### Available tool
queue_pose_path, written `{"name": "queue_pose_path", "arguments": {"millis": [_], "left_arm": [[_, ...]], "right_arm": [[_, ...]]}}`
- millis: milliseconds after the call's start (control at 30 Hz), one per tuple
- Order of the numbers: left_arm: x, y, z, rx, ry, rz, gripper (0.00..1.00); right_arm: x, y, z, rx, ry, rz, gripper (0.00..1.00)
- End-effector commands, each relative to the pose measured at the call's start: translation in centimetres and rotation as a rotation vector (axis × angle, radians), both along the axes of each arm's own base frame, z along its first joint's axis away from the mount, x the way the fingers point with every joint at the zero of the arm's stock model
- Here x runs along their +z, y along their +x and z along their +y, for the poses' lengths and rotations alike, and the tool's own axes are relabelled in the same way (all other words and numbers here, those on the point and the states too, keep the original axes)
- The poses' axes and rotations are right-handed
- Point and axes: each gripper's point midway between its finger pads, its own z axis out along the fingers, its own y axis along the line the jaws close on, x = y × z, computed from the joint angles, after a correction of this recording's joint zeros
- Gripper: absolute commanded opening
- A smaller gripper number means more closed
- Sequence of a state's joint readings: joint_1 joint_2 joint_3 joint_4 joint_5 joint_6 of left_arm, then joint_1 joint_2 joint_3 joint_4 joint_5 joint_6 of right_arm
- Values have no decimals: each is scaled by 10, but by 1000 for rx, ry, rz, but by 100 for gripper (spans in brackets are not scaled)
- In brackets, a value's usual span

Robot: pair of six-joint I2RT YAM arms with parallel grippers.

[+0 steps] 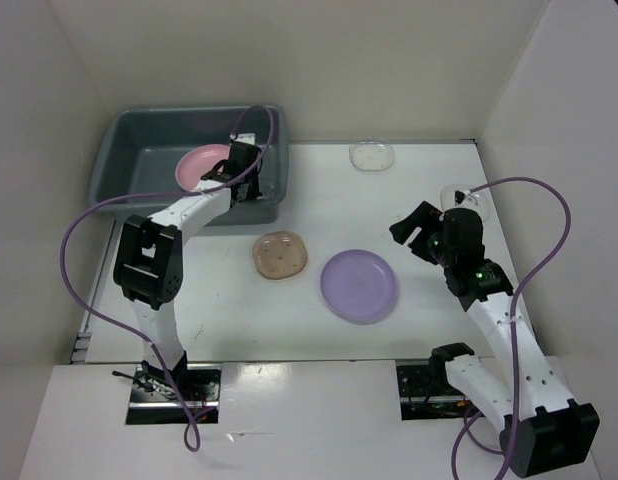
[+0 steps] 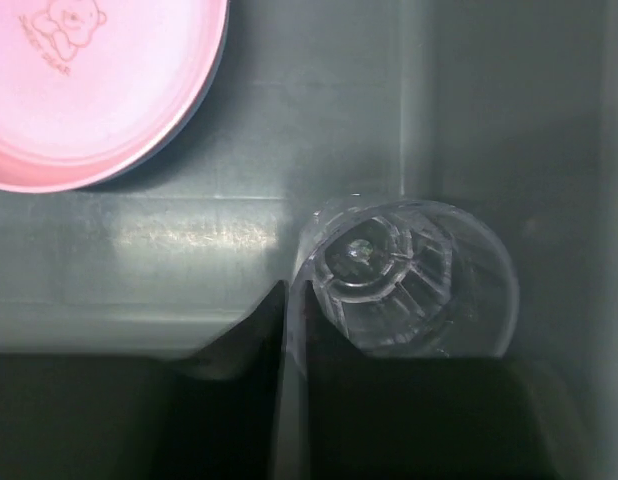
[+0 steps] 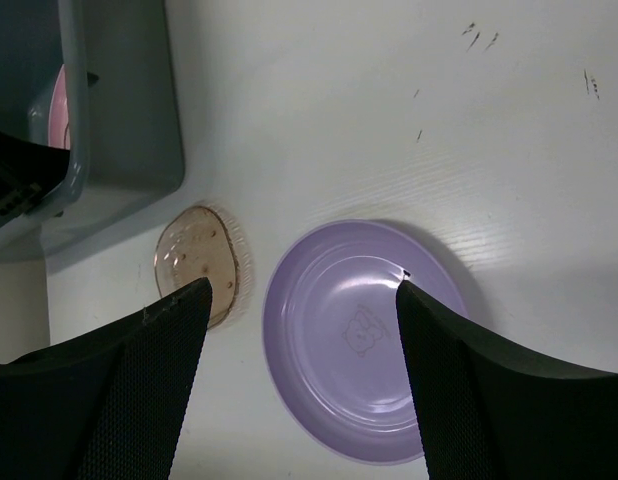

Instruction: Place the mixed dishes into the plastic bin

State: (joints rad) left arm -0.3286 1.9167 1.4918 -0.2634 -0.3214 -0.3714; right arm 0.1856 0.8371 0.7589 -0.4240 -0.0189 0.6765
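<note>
In the gray bin [image 1: 149, 160], right of the pink plate [image 2: 79, 80], the left gripper [image 2: 295, 300] pinches the wall of the clear cup [image 2: 409, 280]. The right gripper [image 3: 301, 290] hangs wide open beside the lavender plate [image 3: 359, 370].

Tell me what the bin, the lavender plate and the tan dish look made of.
Bin: dark gray opaque plastic, likely; dull sheen on its floor.
Lavender plate: opaque plastic, smooth, with a moulded bear mark.
Tan dish: translucent plastic, probably; the table shows through it, speckled.
</note>
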Motion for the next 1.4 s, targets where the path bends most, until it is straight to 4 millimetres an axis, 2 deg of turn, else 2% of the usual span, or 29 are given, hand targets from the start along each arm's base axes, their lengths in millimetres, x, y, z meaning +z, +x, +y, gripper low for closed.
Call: {"name": "queue_pose_path", "arguments": {"millis": [0,67,167,200,233,267,300,367,400,467,533,567,600,667,700,833,867,967,1000,1100,1133,1233,1267,1300,1333,1367], "left_arm": [[-2,5,-7,1,-39,-26,25],[-4,5,-7,-5,-32,-26,31],[7,5,-3,0,-18,-54,45],[20,7,-1,11,-17,-83,50],[27,7,3,11,1,-98,64],[36,6,6,12,19,-116,71],[63,8,8,17,14,-178,83],[95,8,16,47,25,-249,98],[123,4,20,54,18,-310,100],[162,1,23,67,-8,-394,100],[204,-12,24,58,-47,-475,100],[215,-17,20,31,-71,-494,100],[242,-27,19,18,-115,-547,100],[256,-40,9,-34,-180,-557,100],[267,-54,-6,-122,-249,-561,100],[232,-97,-56,-301,-429,-432,100],[200,-114,-76,-348,-438,-353,100],[165,-152,-106,-444,-506,-232,100],[139,-171,-117,-483,-512,-161,100],[100,-200,-133,-542,-496,-52,99],[80,-210,-134,-545,-494,0,99],[46,-221,-147,-573,-488,77,97],[38,-220,-152,-580,-485,87,96],[22,-219,-157,-576,-468,117,96],[14,-221,-164,-589,-457,130,96],[13,-216,-171,-590,-452,109,96]], "right_arm": [[2,-5,0,-4,0,-10,80],[2,-5,0,-4,0,-10,80],[2,-5,0,-4,0,-10,80],[2,-5,0,-4,0,-10,80],[2,-5,0,-4,0,-10,80],[2,-5,0,-4,0,-10,80],[2,-5,0,-4,0,-10,80],[-1,-4,0,-4,-2,-1,80],[-1,-4,0,-4,-2,-1,80],[-4,-3,0,-4,-4,11,80],[-8,-2,2,10,-9,22,80],[-6,-1,2,10,-8,14,80],[-8,0,2,10,-9,22,80],[-6,3,3,14,-16,15,80],[-6,3,3,14,-16,15,80],[-2,8,3,19,-23,7,80],[3,10,4,19,-21,-3,80],[1,12,4,19,-23,9,80],[1,12,4,19,-23,9,80],[-4,16,4,23,-34,20,80],[-3,18,5,23,-34,20,80],[-5,20,5,23,-34,23,80],[-3,22,6,23,-32,13,80],[-6,23,6,23,-34,23,80],[-6,23,6,23,-34,23,80],[-9,23,6,24,-36,34,80]]}}
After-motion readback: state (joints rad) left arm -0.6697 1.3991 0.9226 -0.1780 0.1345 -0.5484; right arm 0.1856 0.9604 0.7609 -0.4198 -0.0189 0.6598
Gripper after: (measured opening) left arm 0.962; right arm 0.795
